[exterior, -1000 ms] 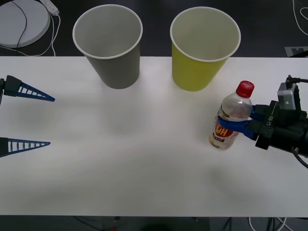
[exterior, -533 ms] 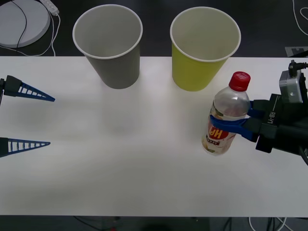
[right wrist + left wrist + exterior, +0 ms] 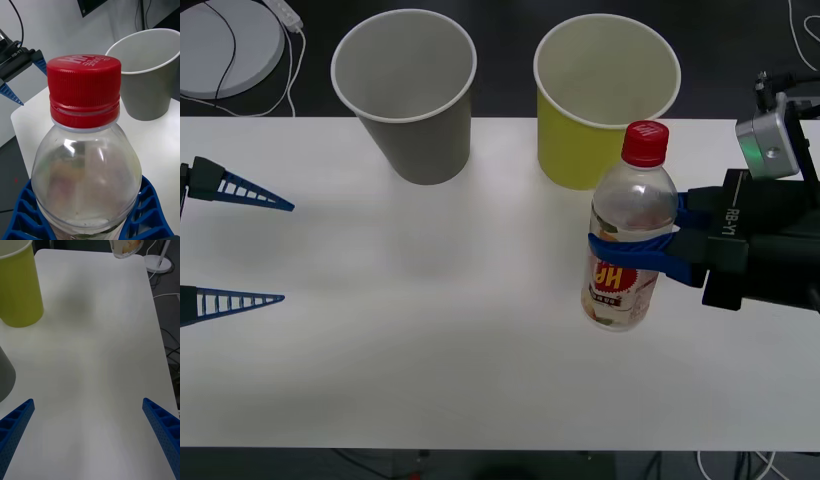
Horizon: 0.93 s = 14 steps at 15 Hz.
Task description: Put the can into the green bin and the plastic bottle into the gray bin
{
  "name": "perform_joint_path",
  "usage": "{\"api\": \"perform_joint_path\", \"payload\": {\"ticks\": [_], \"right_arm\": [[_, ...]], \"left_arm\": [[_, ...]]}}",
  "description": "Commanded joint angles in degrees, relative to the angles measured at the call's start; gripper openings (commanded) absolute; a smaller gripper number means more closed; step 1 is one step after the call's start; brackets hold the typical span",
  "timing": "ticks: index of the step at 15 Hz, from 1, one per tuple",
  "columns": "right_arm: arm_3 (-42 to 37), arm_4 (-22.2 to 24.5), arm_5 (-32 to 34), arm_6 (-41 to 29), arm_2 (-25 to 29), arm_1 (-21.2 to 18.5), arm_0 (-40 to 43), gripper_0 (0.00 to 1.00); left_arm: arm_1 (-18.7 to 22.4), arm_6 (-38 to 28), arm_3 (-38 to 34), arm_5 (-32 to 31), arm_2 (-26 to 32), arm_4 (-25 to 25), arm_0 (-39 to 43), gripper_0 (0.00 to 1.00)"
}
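The plastic bottle (image 3: 626,228) hangs upright above the white table (image 3: 430,330), in front of the green bin (image 3: 600,100). The right gripper (image 3: 635,245) pinches it around the middle with both blue fingers (image 3: 148,213). The left gripper (image 3: 240,245) rests spread wide at the table's left edge, near the gray bin (image 3: 410,95).

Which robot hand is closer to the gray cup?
Left. The left end effector waits open beside the gray bin; the right end effector holds the plastic bottle in front of the green bin.

Front view: high, looking forward and down over the white rectangular table (image 3: 430,330). Wrist views: low and close, facing each other across it; all share the tabletop.
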State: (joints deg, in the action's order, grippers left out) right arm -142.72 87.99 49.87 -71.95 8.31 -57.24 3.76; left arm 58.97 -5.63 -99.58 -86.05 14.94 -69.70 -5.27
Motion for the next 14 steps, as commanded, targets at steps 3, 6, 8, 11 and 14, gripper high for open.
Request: {"api": "perform_joint_path", "payload": {"ticks": [3,6,8,11,14], "right_arm": [[2.8,0.9,9.2,-5.1,0.1,-0.1,-11.2,0.0],[6.6,0.5,15.6,-5.1,-0.1,-0.4,-18.8,0.0],[8.6,0.0,19.9,-5.2,-0.2,-1.1,-23.6,0.0],[11.5,-1.0,24.5,-5.3,-1.5,-3.7,-30.6,0.0],[15.2,-1.7,26.5,-5.3,-6.1,-5.2,-38.4,0.0]], "left_arm": [[0.0,0.0,0.0,0.0,0.0,0.0,0.0,1.0],[0.0,0.0,0.0,0.0,0.0,0.0,0.0,1.0],[0.0,0.0,0.0,0.0,0.0,0.0,0.0,1.0],[0.0,0.0,0.0,0.0,0.0,0.0,0.0,1.0],[0.0,0.0,0.0,0.0,0.0,0.0,0.0,1.0]]}}
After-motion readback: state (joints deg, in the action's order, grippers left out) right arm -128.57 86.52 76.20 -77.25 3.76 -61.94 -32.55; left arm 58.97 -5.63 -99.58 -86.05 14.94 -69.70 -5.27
